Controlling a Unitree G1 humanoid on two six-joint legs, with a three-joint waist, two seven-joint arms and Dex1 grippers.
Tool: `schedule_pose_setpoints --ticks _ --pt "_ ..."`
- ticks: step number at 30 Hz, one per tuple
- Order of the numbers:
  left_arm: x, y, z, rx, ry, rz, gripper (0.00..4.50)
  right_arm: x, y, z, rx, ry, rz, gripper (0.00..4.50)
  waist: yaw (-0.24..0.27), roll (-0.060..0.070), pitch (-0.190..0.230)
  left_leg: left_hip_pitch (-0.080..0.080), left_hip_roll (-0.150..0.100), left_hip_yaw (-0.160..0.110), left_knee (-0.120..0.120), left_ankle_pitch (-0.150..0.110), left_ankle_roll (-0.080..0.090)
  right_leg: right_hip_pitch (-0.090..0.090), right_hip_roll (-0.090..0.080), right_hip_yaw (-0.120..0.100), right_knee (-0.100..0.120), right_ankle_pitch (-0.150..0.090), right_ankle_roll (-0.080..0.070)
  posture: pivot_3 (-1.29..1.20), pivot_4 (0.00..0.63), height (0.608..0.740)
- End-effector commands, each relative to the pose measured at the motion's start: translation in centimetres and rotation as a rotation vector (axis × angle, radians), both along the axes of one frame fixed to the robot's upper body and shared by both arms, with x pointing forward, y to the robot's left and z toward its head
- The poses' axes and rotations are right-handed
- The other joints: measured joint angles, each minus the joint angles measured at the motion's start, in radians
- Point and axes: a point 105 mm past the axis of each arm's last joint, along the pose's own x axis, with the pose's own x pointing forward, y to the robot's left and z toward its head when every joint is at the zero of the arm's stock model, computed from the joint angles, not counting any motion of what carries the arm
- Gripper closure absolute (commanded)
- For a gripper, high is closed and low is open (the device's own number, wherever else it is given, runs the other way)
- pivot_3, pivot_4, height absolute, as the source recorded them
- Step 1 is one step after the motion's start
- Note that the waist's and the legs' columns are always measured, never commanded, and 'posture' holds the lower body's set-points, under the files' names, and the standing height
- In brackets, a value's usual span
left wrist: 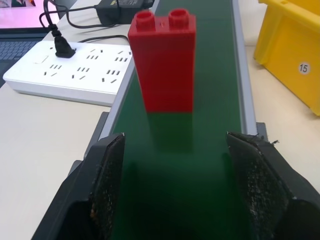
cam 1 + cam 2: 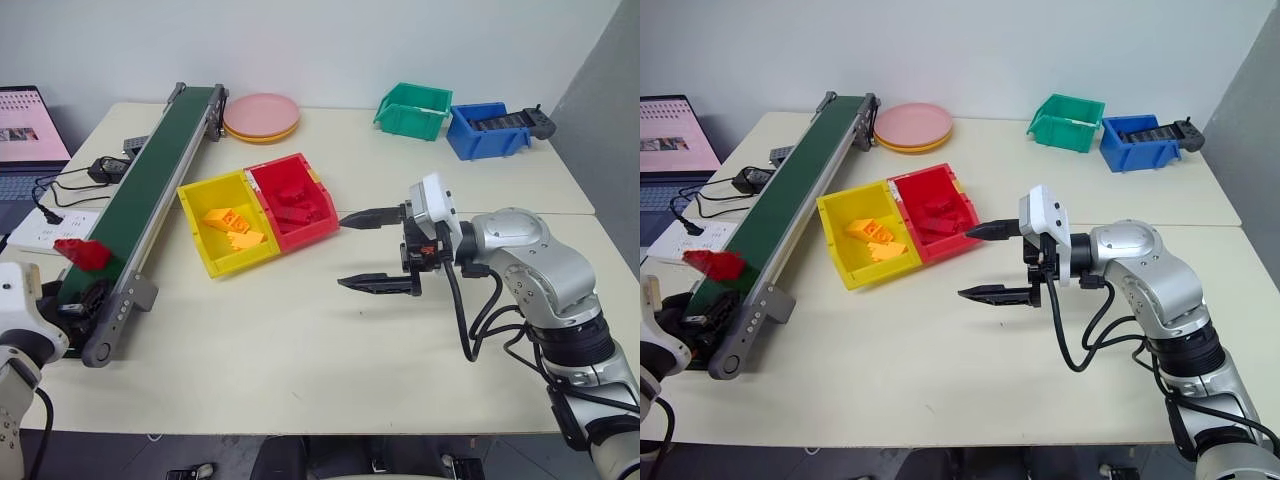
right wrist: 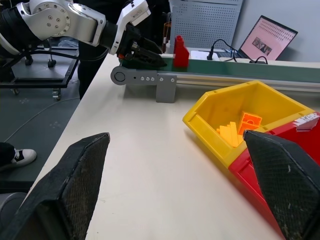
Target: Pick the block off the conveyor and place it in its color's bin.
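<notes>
The red block (image 1: 164,62) stands upright on the dark green conveyor (image 2: 160,170), near the belt's close end. My left gripper (image 1: 182,195) is open over that end of the belt, one finger toward each rail. The block is just beyond the fingertips (image 1: 107,185) and nothing is between them. The red bin (image 2: 308,237) sits right of the belt with red bricks inside. My right gripper (image 2: 345,252) hangs open and empty above the table, right of the red bin and pointing toward it.
A yellow bin (image 2: 215,264) with orange-yellow bricks touches the red bin on the belt side. Pink plates (image 2: 262,116), a green bin (image 2: 412,110) and a blue bin (image 2: 487,130) stand at the back. A power strip (image 1: 70,70), cables and a laptop (image 2: 25,130) lie left of the belt.
</notes>
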Motion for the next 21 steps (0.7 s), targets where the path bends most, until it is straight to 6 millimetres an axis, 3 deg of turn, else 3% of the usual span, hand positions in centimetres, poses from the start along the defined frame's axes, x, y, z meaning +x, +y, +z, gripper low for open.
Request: schedule_pose_setpoints --ticks 1,5,10,15,21 --pt "0.0 1.1 1.3 0.046 -0.022 0.037 1.17 -0.6 0.1 0.7 -0.004 -0.056 0.022 0.0 0.0 0.0 0.0 0.0 0.0 0.0 0.0 0.0 0.0 0.0 0.0 0.0 0.0 0.0 0.0 0.0 0.15 0.74" --pt "0.1 1.5 1.5 0.055 -0.026 0.061 1.99 -0.7 0.0 0.8 -0.006 -0.059 0.02 0.0 0.0 0.0 0.0 0.0 0.0 0.0 0.0 0.0 0.0 0.0 0.0 0.0 0.0 0.0 0.0 0.0 0.15 0.74" --pt "0.2 0.4 1.6 0.055 -0.038 0.037 2.95 -0.7 -0.1 0.8 -0.008 -0.064 0.013 0.0 0.0 0.0 0.0 0.0 0.0 0.0 0.0 0.0 0.0 0.0 0.0 0.0 0.0 0.0 0.0 0.0 0.15 0.74" --pt "0.2 -1.9 2.6 0.092 -0.078 0.013 2.97 -0.5 -0.2 0.9 -0.006 -0.066 0.005 0.0 0.0 0.0 0.0 0.0 0.0 0.0 0.0 0.0 0.0 0.0 -0.001 0.0 0.0 0.0 0.0 0.0 0.15 0.74" --pt "2.1 -5.5 5.9 0.152 -0.166 -0.121 2.97 -0.2 -0.4 1.3 -0.009 -0.081 -0.011 0.0 0.002 0.0 0.0 -0.001 0.0 0.0 0.0 0.0 0.0 0.0 -0.001 -0.001 0.0 0.0 0.0 0.0 0.15 0.74"
